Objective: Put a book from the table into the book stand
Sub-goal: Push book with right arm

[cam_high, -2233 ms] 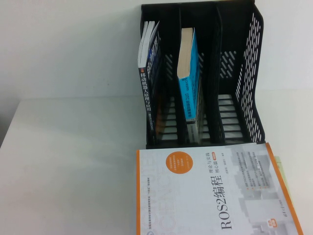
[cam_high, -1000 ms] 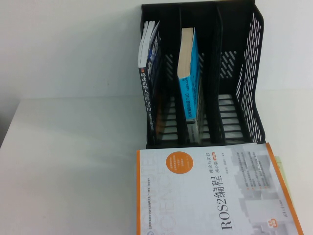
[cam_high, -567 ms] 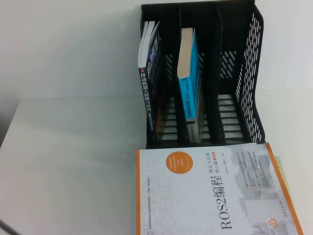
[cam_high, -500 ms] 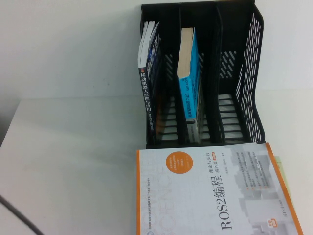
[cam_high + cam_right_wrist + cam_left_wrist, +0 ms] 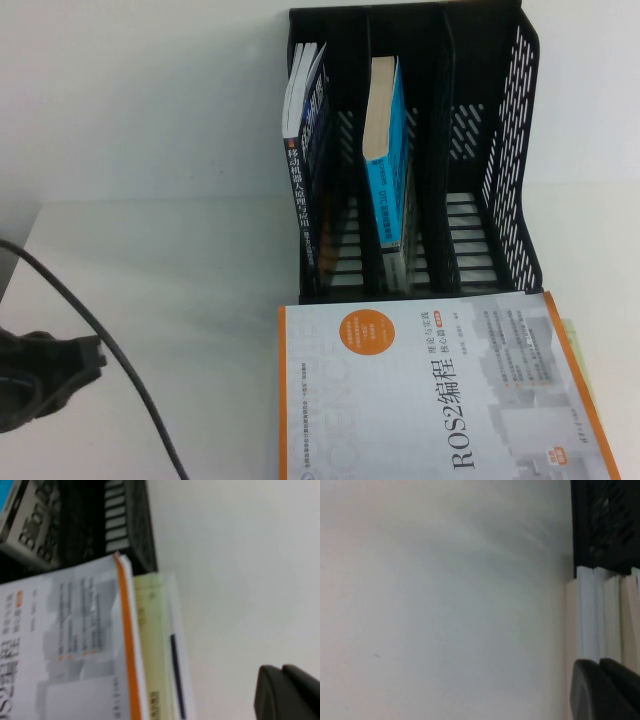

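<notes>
We see the left gripper (image 5: 605, 690), closed on nothing, over bare white counter (image 5: 170, 290) near its left edge, the right gripper (image 5: 287, 692) apparently closed beside the ROS2 book (image 5: 440, 390) lying flat before the black book stand (image 5: 420, 150).

On the cover of the white-and-orange book (image 5: 440, 395) lying flat on the surface we read the title "ROS2编程", printed sideways; its smaller Chinese lines and the text in its orange circle are too fine for us to read. On the spine of the dark book (image 5: 304, 170) standing in the left compartment of the book stand (image 5: 515, 150) we read "移动机器人原理与应用". The lettering on the blue book (image 5: 385, 150) in the middle compartment we cannot read.
</notes>
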`<state>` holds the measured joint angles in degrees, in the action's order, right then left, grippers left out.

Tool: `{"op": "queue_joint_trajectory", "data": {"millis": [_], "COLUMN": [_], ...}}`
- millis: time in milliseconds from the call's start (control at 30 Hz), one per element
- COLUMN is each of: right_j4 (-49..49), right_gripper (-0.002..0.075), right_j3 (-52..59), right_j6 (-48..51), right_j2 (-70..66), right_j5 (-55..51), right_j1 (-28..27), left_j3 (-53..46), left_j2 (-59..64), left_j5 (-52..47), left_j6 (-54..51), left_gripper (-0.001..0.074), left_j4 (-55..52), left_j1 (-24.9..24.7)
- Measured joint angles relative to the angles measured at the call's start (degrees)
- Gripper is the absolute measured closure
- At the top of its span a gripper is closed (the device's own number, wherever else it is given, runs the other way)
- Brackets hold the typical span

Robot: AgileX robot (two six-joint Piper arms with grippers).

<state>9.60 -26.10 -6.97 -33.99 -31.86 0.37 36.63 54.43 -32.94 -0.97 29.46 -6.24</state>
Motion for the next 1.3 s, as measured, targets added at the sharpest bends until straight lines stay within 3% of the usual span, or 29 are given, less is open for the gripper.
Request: {"op": "queue_joint_trajectory", "data": {"millis": [367, 667, 1067, 1300], "right_j4": [34.43, 53.45, 56.65, 47.42], "right_gripper": [0.0728, 0.0728, 0.0728, 0.0728], "right_j3": [-0.16, -0.25, -4.70, -9.39], "right_j6": [33.86, 52.74, 56.72, 47.94], "right_j2": [-24.30, -35.95, -38.36, -38.45], "right_j5": [-3.31, -3.88, -3.57, -0.45], "right_j1": [0.00, 0.00, 0.00, 0.00], "left_j3": [0.00, 0.00, 0.00, 0.14], "left_j2": [8.54, 8.65, 8.65, 8.65], "left_j5": [-5.62, -7.97, -13.08, -15.35], "left_j6": [-23.59, -29.31, -29.09, -35.80], "left_gripper": [0.0737, 0.0737, 0.0737, 0.0737], "left_j4": [26.71, 32.53, 37.70, 45.48], "left_j1": [0.00, 0.00, 0.00, -0.10]}}
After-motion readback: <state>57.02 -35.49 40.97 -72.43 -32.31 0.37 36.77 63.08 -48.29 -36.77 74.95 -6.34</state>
